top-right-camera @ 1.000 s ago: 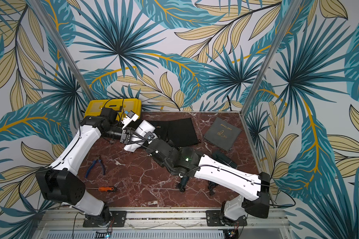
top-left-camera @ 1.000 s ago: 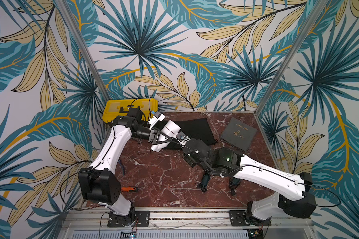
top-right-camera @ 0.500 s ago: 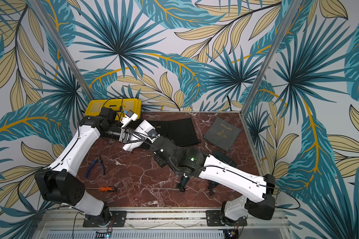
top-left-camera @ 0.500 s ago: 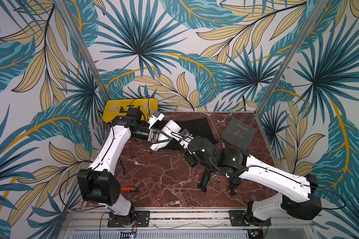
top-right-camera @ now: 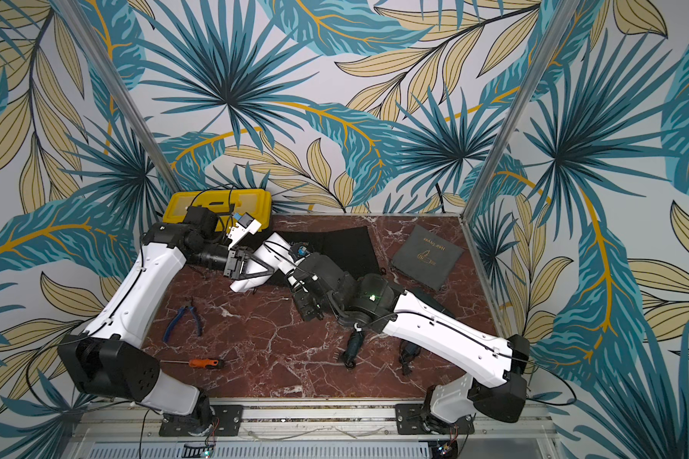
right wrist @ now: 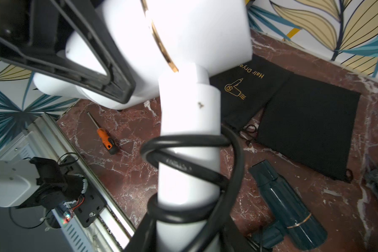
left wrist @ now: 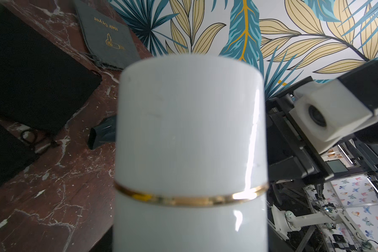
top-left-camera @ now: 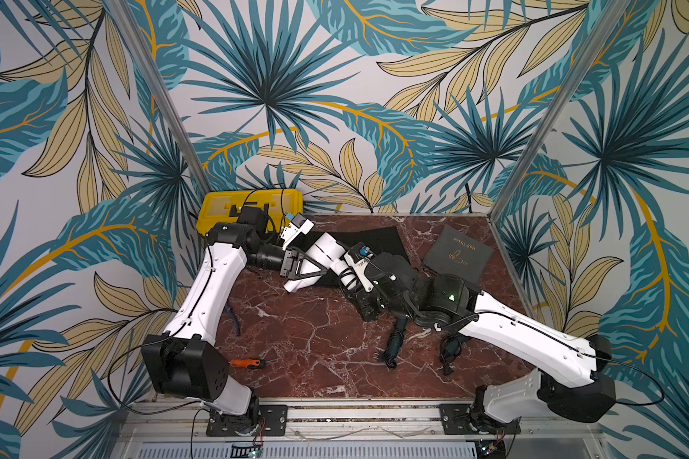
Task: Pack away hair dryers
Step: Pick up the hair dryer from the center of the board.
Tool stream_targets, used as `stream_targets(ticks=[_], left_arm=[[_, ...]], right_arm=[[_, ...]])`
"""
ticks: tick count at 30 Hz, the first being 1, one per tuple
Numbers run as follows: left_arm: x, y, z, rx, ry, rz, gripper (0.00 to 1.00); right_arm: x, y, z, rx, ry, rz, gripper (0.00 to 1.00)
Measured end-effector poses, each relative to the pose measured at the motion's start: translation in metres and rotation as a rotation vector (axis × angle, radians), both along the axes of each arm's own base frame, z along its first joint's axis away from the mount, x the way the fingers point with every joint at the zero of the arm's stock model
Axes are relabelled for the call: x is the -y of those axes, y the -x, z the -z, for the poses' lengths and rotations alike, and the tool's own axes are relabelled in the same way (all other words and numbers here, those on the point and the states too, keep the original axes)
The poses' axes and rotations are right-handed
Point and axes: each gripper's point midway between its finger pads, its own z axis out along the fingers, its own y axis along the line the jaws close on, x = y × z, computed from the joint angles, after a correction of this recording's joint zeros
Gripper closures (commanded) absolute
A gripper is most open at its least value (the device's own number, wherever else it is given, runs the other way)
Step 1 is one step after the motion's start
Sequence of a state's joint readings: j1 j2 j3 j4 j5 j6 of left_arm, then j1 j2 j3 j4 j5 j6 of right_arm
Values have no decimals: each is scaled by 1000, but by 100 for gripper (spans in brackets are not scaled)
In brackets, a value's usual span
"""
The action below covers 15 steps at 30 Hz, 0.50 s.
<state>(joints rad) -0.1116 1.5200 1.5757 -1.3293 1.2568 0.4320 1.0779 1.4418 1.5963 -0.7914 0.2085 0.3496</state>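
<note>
The white hair dryer [top-left-camera: 327, 248] is hanging well above the table [top-left-camera: 315, 365] toward its back-left corner, over the left end of the black pouch [top-left-camera: 374, 240]. Both arms are sharing it: the left gripper [top-left-camera: 315, 263] is clamping across the fat barrel while the right gripper [top-left-camera: 349, 276] is gripping the handle, where the black cord [right wrist: 190, 168] is winding round. The shell is looking hard, glossy and fairly light, so it is likely to twist in smooth fingers, and the cord-wound handle is probably offering the surer hold. The yellow toolbox [top-left-camera: 251, 206] is crowding the back-left corner and a teal hair dryer [right wrist: 288, 205] is lying under the right arm, mid-table. The bare front-middle stretch is giving the most room for moving.
</note>
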Motion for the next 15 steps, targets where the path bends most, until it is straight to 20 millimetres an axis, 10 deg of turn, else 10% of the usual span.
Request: stream_targets(ticks=[12, 15], left_arm=[[1, -3, 5, 4, 1, 11, 100], [1, -3, 5, 8, 2, 12, 100]], right_arm=[[-11, 3, 6, -195, -158, 2, 99], [-11, 4, 7, -213, -164, 6, 78]])
